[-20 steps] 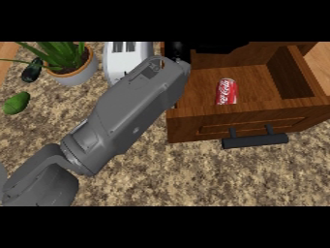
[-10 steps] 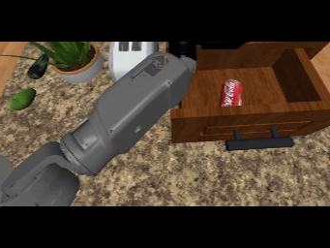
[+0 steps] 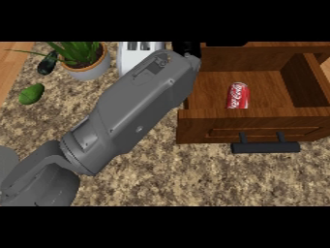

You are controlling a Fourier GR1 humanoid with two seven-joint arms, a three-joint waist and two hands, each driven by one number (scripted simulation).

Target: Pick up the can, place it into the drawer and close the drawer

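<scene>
Can [image 3: 236, 95] lies inside open wooden drawer [image 3: 257, 127]; left hand's [image 3: 187, 48] state can't be told.

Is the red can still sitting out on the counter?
No, the red can is lying on its side inside the open wooden drawer, not out on the speckled counter.

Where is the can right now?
In the head view, the red can lies on its side inside the open wooden drawer, right of the grey forearm.

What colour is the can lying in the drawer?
Red with white lettering: the small soda can lies on its side in the open brown wooden drawer, seen in the head view.
</scene>
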